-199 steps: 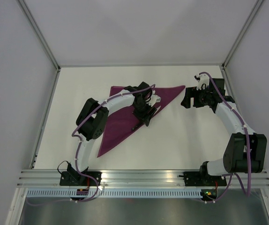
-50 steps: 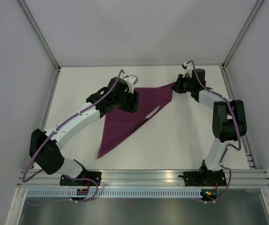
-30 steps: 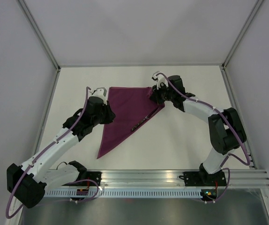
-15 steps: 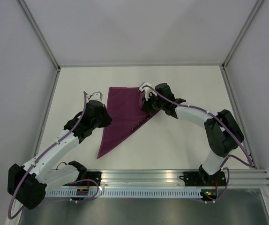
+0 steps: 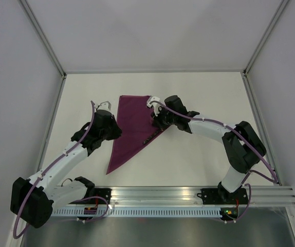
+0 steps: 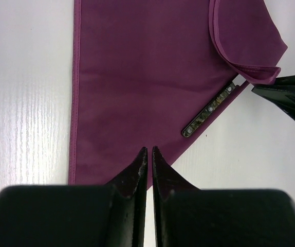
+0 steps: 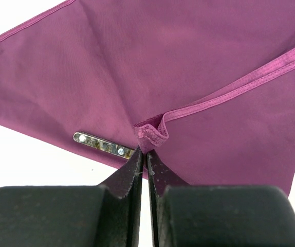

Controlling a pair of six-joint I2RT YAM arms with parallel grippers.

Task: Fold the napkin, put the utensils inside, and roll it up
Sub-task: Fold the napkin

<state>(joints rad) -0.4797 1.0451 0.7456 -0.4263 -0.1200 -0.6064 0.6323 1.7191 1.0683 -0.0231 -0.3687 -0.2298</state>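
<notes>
While right gripper [image 7: 143,150] pinches napkin [image 7: 137,62] corner, presumably to fold it over utensil [image 7: 104,143], I see left gripper [image 6: 148,151] jaws pressed together, apparently empty.

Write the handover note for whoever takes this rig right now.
Grip: the left pincer is shut, tips over the napkin, with nothing visibly pinched. The right pincer is shut on a bunched bit of the napkin's hem.
Things: the napkin lies as a triangle on the table. Only one utensil shows, along the slanted edge, its end under the flap.
Done: diagonal fold, utensil on the cloth.
Left: lay the flap over, then roll up.
</notes>
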